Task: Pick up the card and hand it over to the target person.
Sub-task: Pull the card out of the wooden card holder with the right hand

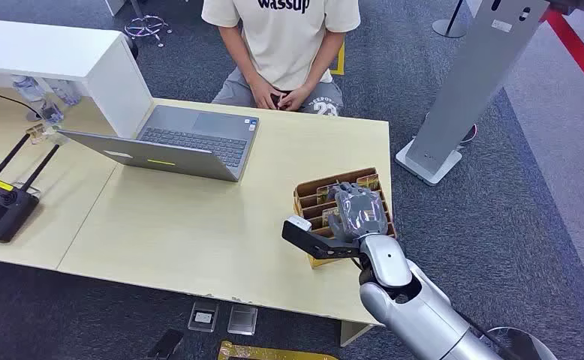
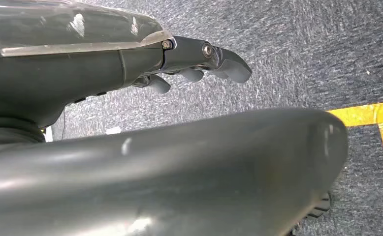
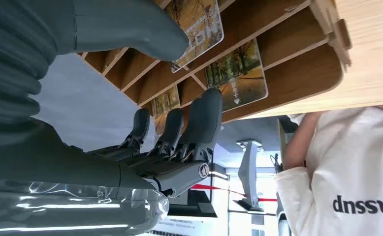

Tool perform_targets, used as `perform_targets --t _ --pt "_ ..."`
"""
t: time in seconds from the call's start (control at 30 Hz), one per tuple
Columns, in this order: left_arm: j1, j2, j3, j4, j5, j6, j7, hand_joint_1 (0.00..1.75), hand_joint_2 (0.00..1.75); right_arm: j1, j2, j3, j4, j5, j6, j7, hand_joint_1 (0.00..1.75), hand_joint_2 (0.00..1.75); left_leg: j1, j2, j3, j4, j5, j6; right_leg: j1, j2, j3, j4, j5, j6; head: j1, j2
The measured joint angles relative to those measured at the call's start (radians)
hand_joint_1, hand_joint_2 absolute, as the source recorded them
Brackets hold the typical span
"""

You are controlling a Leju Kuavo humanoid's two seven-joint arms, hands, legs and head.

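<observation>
The robot's right hand (image 1: pixel 358 214) hangs over a slotted wooden card rack (image 1: pixel 305 196) that sits near the 4 o'clock corner of the pale worktop (image 1: pixel 191 232). In the right wrist view the dark fingers (image 3: pixel 204 118) are spread apart, reaching toward the rack's dividers, and the thick thumb (image 3: pixel 130 27) lies beside a card (image 3: pixel 199 24) standing in one slot; whether the thumb touches that card cannot be told. Nothing is held between thumb and fingers. A second card (image 3: pixel 239 73), printed with autumn trees, stands in the neighbouring slot, and a third card (image 3: pixel 166 101) shows partly behind the fingers. The left hand (image 2: pixel 199 61) hangs over grey carpet (image 2: pixel 298 54) with its fingers loosely apart and holding nothing; a strip of yellow tape (image 2: pixel 371 115) crosses the carpet nearby. At 12 o'clock of the worktop a person (image 1: pixel 285 45) in a cream shirt sits with both hands clasped together in the lap. An open laptop (image 1: pixel 176 142) lies between the person and the worktop's middle, toward 11 o'clock from the rack. A black remote controller (image 1: pixel 0 206) with two antennas rests at the 9 o'clock edge.
</observation>
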Motion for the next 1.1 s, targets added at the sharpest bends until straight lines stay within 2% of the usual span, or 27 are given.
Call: perform_targets --t 0.13,0.53,1.1 --pt "0.002 0.001 0.001 -0.001 0.003 0.002 -0.004 0.00 0.00 -0.001 0.004 0.013 0.008 -0.009 -0.008 -0.010 0.96 1.75 0.000 0.001 0.000 0.000 0.000 0.000 0.000 0.001 0.000 0.000 0.000 0.000 0.000 0.000" --pt "-0.002 0.007 -0.004 -0.001 0.004 -0.002 -0.007 0.00 0.00 0.029 -0.002 0.040 -0.036 -0.019 -0.014 -0.015 0.80 1.75 0.000 0.000 0.001 -0.001 0.000 0.000 0.000 0.000 0.001 -0.001 0.000 0.000 0.000 0.000" --pt "-0.004 0.010 -0.007 0.001 0.004 0.001 -0.009 0.00 0.00 0.031 -0.011 0.022 -0.040 -0.012 -0.011 -0.010 0.99 1.75 0.000 -0.001 0.000 0.000 0.000 0.000 0.000 -0.001 0.000 0.000 0.000 0.000 0.000 0.000"
